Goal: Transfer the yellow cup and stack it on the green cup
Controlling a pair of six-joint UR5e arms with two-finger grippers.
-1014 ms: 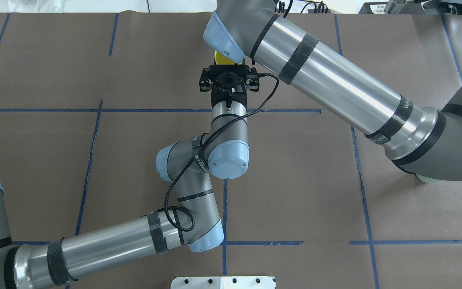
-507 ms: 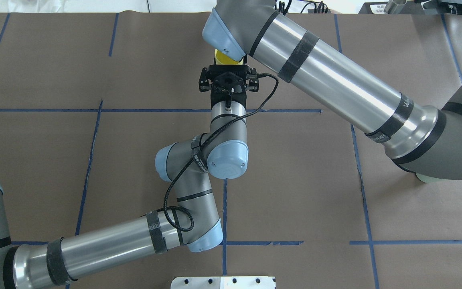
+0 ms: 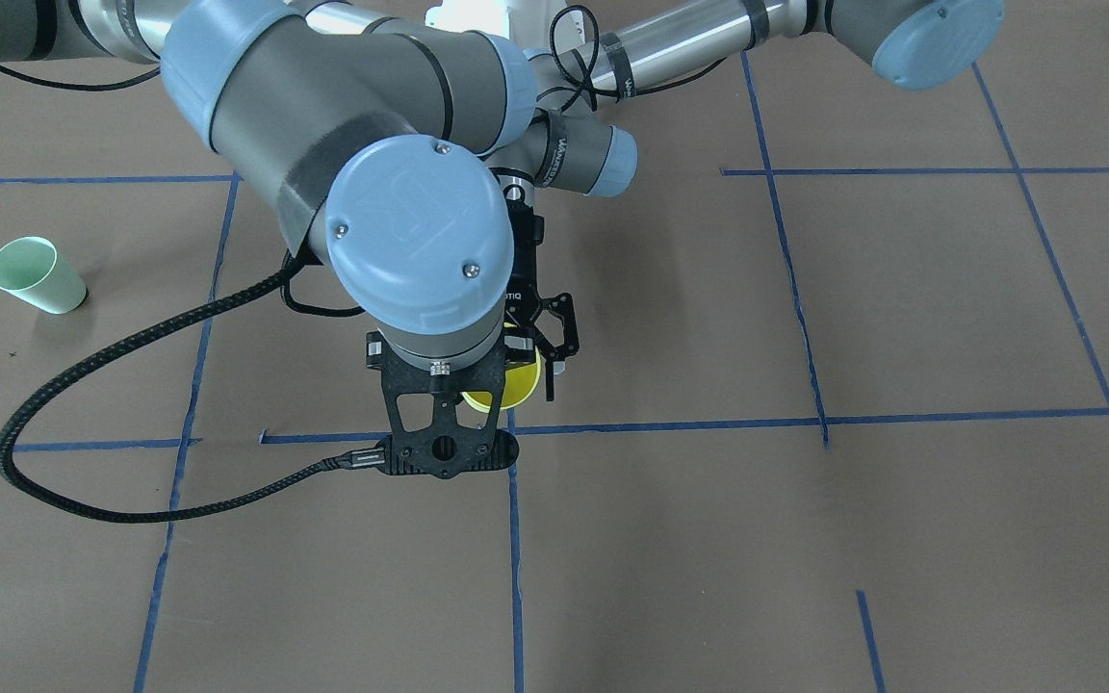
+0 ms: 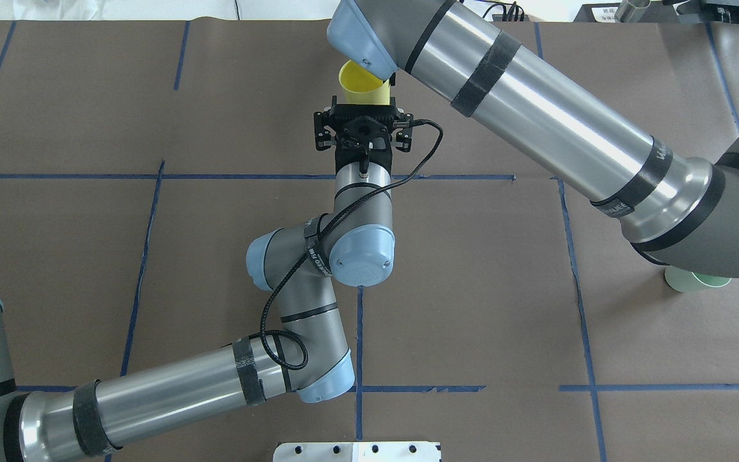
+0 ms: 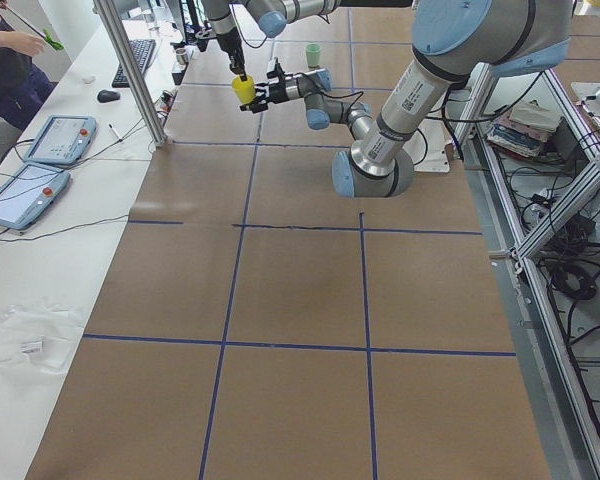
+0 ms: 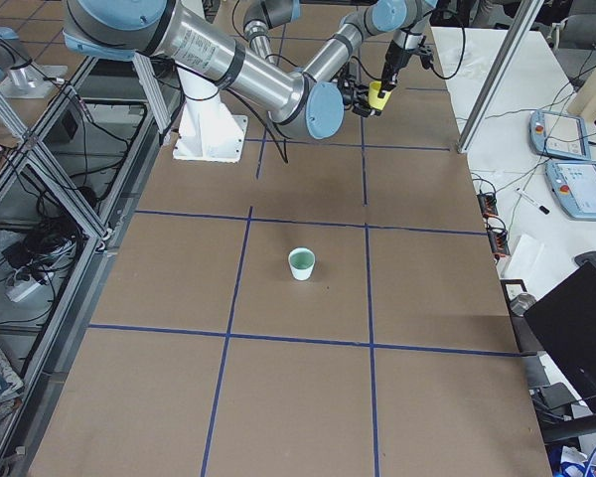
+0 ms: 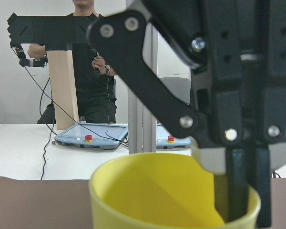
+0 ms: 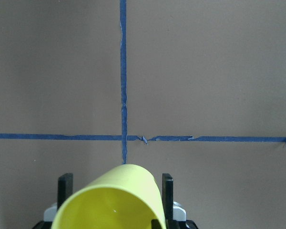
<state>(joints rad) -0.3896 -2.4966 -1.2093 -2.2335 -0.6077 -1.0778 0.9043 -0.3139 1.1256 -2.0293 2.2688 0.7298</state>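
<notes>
Pinching the yellow cup [image 4: 360, 86] by its rim wall with the right fingers [image 7: 238, 191], above the tabletop's [image 4: 87, 256] middle; left fingers [image 8: 167, 187] flanking it, spread, seemingly clear. Expecting a light, thin, slick, squashable cup, so squeezing gently near the rim. Catching that pinch best in the left wrist view; catching the green cup [image 3: 35, 276], far right, unhidden from the front.

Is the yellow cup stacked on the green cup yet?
No, the green cup stands alone on the table, and the yellow cup is held in the air far from it.
</notes>
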